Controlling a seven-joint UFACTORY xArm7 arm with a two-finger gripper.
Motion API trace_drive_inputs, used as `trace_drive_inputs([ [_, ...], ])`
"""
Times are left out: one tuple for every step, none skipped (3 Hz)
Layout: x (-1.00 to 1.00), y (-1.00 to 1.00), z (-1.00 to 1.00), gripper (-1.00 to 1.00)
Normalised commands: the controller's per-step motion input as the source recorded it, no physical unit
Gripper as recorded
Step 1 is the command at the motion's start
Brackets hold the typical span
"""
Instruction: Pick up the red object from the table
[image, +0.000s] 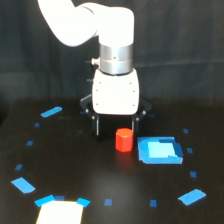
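Standing upright on my black matte bench (100, 180), the short red-orange cylinder (123, 139) sits just left of a flat blue square (159, 150). My pincer (116, 126) hangs behind it, fingers apart, empty.

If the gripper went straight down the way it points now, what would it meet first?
Probably the red object, which sits just below and between the fingers of the gripper. From this one view depth is unclear, so the fingertips might instead reach the table behind it.
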Motion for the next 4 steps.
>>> trace_drive_inputs([
  [-0.48,-0.34,-1.0,-1.0],
  [-0.45,-0.09,0.27,-1.0],
  [-0.36,0.1,0.17,-1.0],
  [0.3,0.37,1.0,-0.83],
])
